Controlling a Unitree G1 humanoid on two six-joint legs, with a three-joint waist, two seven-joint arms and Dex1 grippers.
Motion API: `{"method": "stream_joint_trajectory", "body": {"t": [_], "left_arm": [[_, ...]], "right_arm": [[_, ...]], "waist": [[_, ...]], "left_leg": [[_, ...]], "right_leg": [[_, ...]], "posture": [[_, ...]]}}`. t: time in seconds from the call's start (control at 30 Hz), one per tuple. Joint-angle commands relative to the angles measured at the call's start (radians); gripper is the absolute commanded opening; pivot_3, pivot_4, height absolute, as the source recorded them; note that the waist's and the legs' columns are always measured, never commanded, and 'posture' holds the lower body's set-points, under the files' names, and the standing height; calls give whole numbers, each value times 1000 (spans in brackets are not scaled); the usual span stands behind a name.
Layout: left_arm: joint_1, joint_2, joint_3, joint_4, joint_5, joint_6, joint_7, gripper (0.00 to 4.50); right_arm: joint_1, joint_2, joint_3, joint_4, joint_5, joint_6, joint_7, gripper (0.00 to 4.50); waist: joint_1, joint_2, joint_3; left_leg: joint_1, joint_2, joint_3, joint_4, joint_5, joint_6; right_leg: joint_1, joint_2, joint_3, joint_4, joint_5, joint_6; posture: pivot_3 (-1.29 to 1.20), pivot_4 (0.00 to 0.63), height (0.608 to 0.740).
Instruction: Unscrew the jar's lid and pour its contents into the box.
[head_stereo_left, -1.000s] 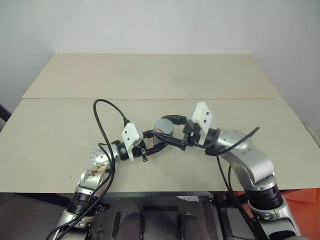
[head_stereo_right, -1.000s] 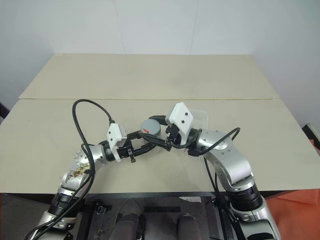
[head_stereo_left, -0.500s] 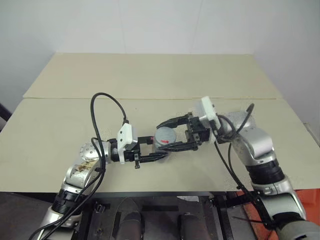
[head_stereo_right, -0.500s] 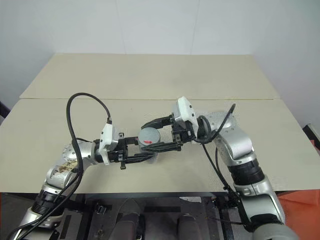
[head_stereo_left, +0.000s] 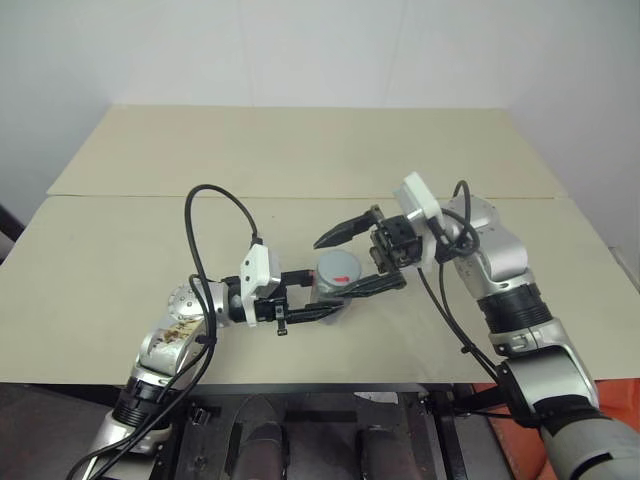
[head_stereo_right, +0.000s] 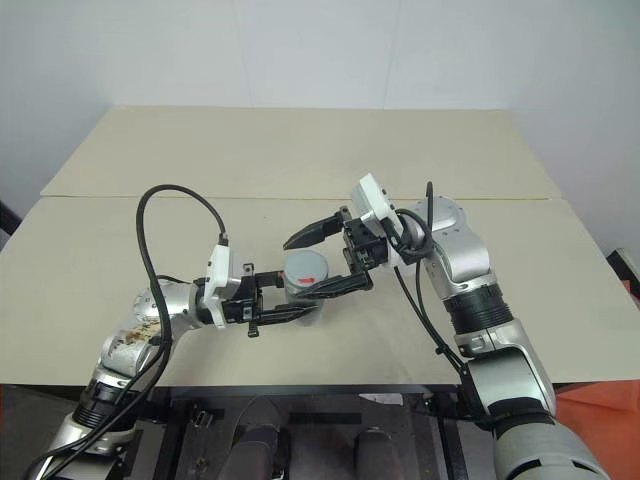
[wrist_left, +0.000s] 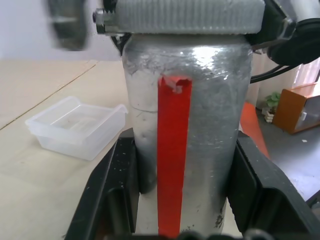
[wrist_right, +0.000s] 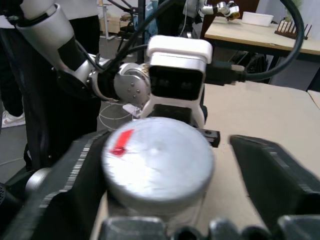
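My left gripper (head_stereo_left: 325, 293) is shut on the jar (head_stereo_left: 333, 290), holding it upright just above the table near its front edge. In the left wrist view the jar (wrist_left: 187, 125) is silvery with a red strip, clamped between both fingers (wrist_left: 107, 200). The gray lid (head_stereo_left: 338, 267) with its red mark sits on top of the jar. My right gripper (head_stereo_left: 334, 268) reaches in from the right, open, its fingers (wrist_right: 75, 175) spread wide on either side of the lid (wrist_right: 157, 160). The clear plastic box (wrist_left: 75, 127) rests on the table beyond the jar.
The beige table (head_stereo_left: 120, 250) has a seam (head_stereo_left: 150, 197) across it, with a second top behind. A black cable (head_stereo_left: 215, 215) loops up from my left wrist. Bare tabletop lies to the left and far side.
My right gripper has opened from around the lid, and its wrist has turned and lifted a little. The jar stays in my left gripper at about the same spot.
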Motion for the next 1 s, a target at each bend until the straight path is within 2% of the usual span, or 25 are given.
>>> {"method": "stream_joint_trajectory", "body": {"t": [0.03, 0.17, 0.3, 0.43, 0.57, 0.67, 0.8, 1.0], "left_arm": [[-6, -13, -2, -40, -5, -35, -3, 1987], [3, -17, 9, -25, 4, -42, 16, 1987], [15, -24, 24, -6, 11, -51, 45, 1987], [10, -58, 37, 35, 71, -101, 132, 1987], [-14, -110, 49, 86, 140, -146, 249, 1987], [-30, -132, 53, 120, 167, -175, 290, 1987], [-58, -149, 55, 170, 202, -211, 335, 1987], [-95, -158, 63, 211, 208, -233, 349, 1987]], "right_arm": [[-13, -19, -44, -27, 16, 0, 32, 4479], [49, -55, -107, -109, 23, -52, -18, 4479], [123, -99, -189, -246, 73, 17, -113, 4479], [222, -100, -248, -428, 25, 80, -372, 4479], [300, -47, -275, -610, 38, 260, -683, 4479], [364, 24, -252, -761, 43, 366, -881, 4479], [391, 109, -168, -863, -59, 445, -1096, 4479], [392, 152, -41, -855, -199, 441, -1214, 4479]], "waist": [[-1, 0, 0], [3, 0, 0], [2, 0, 0], [0, 0, 0], [-2, 0, 0], [1, 0, 0], [-1, 0, 0], [-1, 0, 0]], "left_leg": [[0, 0, 0, 0, 0, 0], [0, 0, 0, 0, 0, 0], [0, 0, -1, 0, 0, 0], [0, 0, -3, 0, 0, 0], [0, 0, -3, 0, 0, 0], [0, -1, -4, 0, 0, 0], [0, -1, -4, 0, 0, 0], [-1, -2, -3, 0, 0, 0]], "right_leg": [[0, 0, 0, 0, 0, 0], [0, 0, 0, 0, 0, 0], [0, -1, 0, -1, 0, 0], [0, -1, 0, 0, 0, 0], [0, -1, 1, 1, 0, 0], [0, -1, 1, 1, 0, 0], [-1, -1, 1, 1, 0, 0], [-1, -1, 1, 0, 0, 0]], "posture": [[0, 150, 740], [0, 150, 740], [0, 150, 740], [0, 150, 740], [0, 150, 740], [0, 150, 740], [0, 150, 740], [0, 150, 740]]}}
